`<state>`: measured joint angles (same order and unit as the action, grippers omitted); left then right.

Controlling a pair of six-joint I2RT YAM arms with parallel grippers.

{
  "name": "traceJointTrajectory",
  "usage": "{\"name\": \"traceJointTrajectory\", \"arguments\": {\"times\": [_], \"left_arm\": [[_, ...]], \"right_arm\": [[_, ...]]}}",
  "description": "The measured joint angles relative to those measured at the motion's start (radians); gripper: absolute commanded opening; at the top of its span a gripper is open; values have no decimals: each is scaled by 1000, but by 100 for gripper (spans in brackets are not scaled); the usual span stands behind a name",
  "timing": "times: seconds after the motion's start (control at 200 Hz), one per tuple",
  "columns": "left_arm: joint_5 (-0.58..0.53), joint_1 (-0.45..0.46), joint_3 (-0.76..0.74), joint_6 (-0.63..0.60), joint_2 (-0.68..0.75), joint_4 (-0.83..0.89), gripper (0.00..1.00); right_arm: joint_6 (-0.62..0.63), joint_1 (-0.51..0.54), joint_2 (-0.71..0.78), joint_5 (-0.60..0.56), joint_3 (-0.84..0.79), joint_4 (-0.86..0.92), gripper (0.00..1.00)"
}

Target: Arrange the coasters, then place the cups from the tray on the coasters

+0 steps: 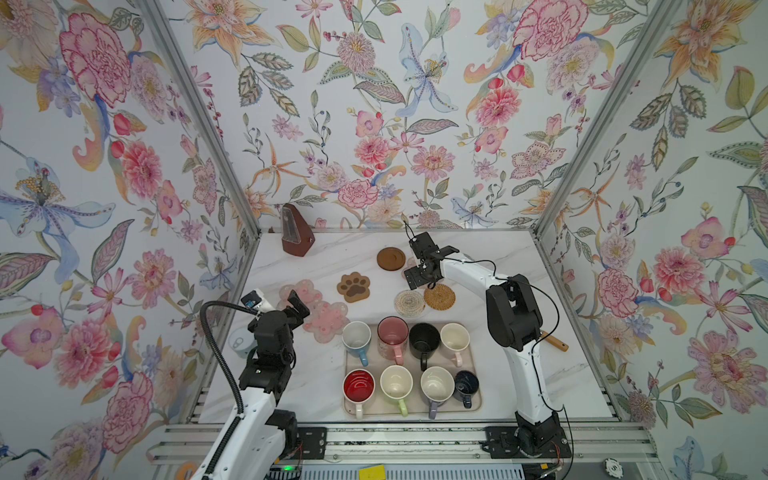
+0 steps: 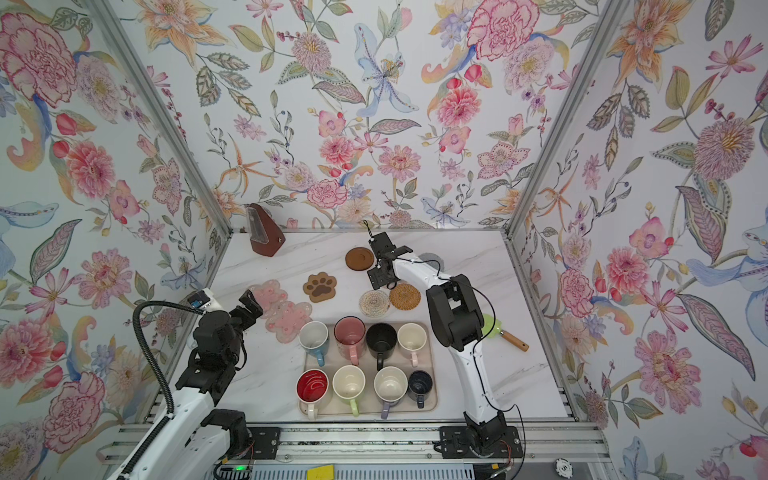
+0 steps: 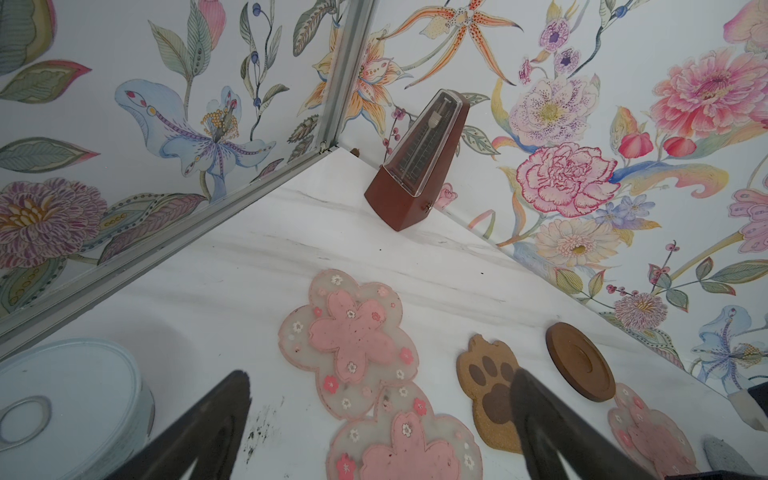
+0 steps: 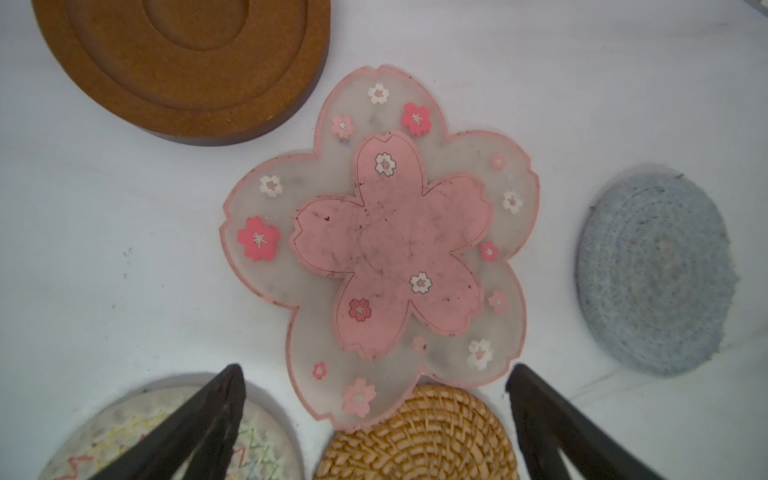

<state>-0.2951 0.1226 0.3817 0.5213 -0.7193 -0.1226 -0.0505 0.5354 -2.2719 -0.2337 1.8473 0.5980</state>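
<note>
Several cups stand on the beige tray (image 1: 475, 405), among them red-inside (image 1: 358, 385), black (image 1: 424, 338) and pink (image 1: 392, 332). Behind it lie coasters: two overlapping pink flowers (image 1: 328, 321), brown paw (image 1: 354, 286), dark brown disc (image 1: 391, 258), white woven (image 1: 409, 303), tan woven (image 1: 439, 296), grey-blue round (image 2: 432, 261). A third pink flower (image 4: 382, 245) overlaps the tan woven one's edge (image 4: 419, 436). My right gripper (image 4: 375, 368) hangs open above it, holding nothing. My left gripper (image 3: 380, 376) is open and empty over the two flowers (image 3: 353, 340).
A brown metronome (image 1: 296, 230) stands in the back left corner. A small white can (image 1: 240, 341) sits by the left wall beside my left arm. A green tool with a wooden handle (image 2: 513, 340) lies right of the tray, behind my right arm. Walls enclose three sides.
</note>
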Motion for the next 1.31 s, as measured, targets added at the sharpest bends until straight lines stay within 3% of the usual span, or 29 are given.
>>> {"name": "traceJointTrajectory", "arguments": {"times": [0.906, 1.306], "left_arm": [[0, -5, 0, 0, 7, 10, 99], [0, -5, 0, 0, -16, 20, 99]], "right_arm": [[9, -35, -146, -17, 167, 4, 99], [-41, -98, -256, 76, 331, -5, 99]]}}
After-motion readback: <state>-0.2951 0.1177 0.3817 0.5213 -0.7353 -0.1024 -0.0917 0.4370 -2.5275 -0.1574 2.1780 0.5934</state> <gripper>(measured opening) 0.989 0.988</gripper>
